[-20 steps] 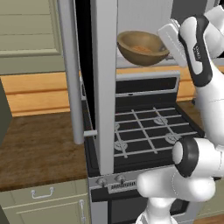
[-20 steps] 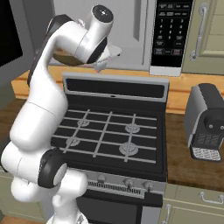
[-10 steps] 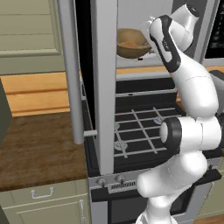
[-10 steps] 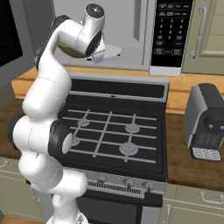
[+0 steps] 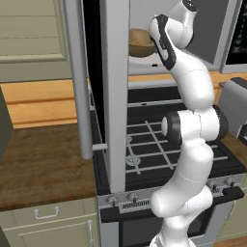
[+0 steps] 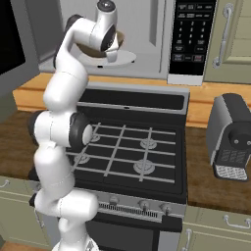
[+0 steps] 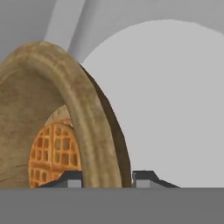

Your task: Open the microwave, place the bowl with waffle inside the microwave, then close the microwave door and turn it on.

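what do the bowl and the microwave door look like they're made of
The bowl looks like wood with a matte finish: tan-brown, with faint streaks like grain along its thick rim. The microwave door looks like brushed silver-grey metal, smooth and evenly shaded, with a round bar handle of the same look. Everything is rendered, so both are guesses from colour and texture.

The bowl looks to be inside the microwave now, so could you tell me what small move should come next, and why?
Probably lower a little, then open the gripper: its fingertips straddle the bowl rim, the waffle sits inside, and the white turntable lies right beneath. Whether the bowl already rests on it is unclear.
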